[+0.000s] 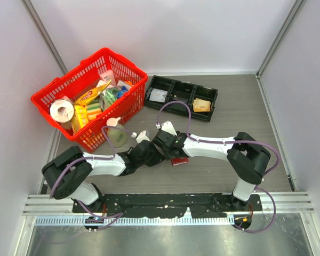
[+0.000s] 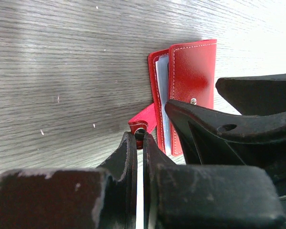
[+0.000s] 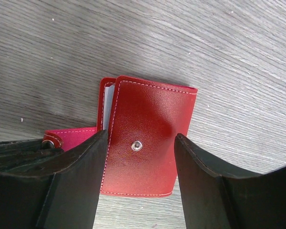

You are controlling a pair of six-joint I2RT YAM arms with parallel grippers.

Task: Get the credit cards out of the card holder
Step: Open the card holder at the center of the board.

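The dark red card holder [image 3: 150, 124] lies on the grey table, its cover slightly ajar, with the snap stud facing up. It also shows in the top view [image 1: 179, 161]. Pale sleeve edges [image 2: 163, 95] show inside it; no credit card can be made out there. My left gripper [image 2: 139, 136] is shut on the holder's snap tab [image 2: 144, 121], at table level. My right gripper [image 3: 140, 143] is open, with its fingers on either side of the cover, just above it. In the top view both grippers [image 1: 165, 151] meet over the holder.
A black three-compartment tray [image 1: 182, 87] stands behind, with a greyish flat card [image 1: 158, 95] in its left compartment and a tan-yellow wad [image 1: 201, 105] in its right. A red basket [image 1: 129, 101] full of groceries stands at the back left. White walls enclose the table.
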